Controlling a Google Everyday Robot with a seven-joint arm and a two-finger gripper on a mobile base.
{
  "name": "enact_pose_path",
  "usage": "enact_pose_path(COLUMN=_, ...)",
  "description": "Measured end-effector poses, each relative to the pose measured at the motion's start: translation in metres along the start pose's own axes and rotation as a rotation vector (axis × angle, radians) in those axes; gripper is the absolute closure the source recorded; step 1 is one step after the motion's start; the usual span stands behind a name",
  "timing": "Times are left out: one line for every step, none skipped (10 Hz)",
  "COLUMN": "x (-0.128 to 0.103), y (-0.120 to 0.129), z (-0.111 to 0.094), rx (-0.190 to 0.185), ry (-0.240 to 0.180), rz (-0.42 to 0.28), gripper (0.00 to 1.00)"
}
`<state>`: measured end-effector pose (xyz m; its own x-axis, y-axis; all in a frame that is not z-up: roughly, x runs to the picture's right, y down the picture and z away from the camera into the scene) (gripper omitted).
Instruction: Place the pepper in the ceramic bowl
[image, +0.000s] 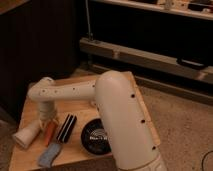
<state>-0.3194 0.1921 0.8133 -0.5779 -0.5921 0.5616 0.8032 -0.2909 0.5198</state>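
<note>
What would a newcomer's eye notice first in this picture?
The big white arm fills the front, bending left across the wooden table. Its claw is down at the orange pepper near the table's left side, with the black bowl just to the right.

A small light-wood table (82, 111) stands on a speckled grey-beige floor (180, 115). Beyond its far edge are a dark panelled wall (40, 45) and a long pale rail (145, 57). The light is dim and warm.

Lab-like room: metal shelving (150, 54); pincer (48, 126) above wooden table (82, 110).
</note>
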Motion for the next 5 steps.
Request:
enact_pose_path(x=-0.0003, y=0.0, z=0.0012, rx=-0.001, ry=-0.002, rz=0.0, gripper=0.42)
enact_pose_path(x=-0.0008, y=-0.0002, z=0.0022, rx=-0.001, ry=-0.004, rz=0.0, gripper=0.42)
enact_pose_path(x=-0.0011, y=-0.0002, z=0.0026, rx=-0.002, ry=-0.005, rz=0.002, gripper=0.42)
enact_pose_path(x=-0.0012, y=0.0004, z=0.0032, rx=-0.003, ry=-0.006, rz=0.005, gripper=0.42)
enact_pose_path(x=-0.0013, y=0.0008, z=0.0041, rx=-0.004, ry=-0.007, rz=0.007, gripper=0.42)
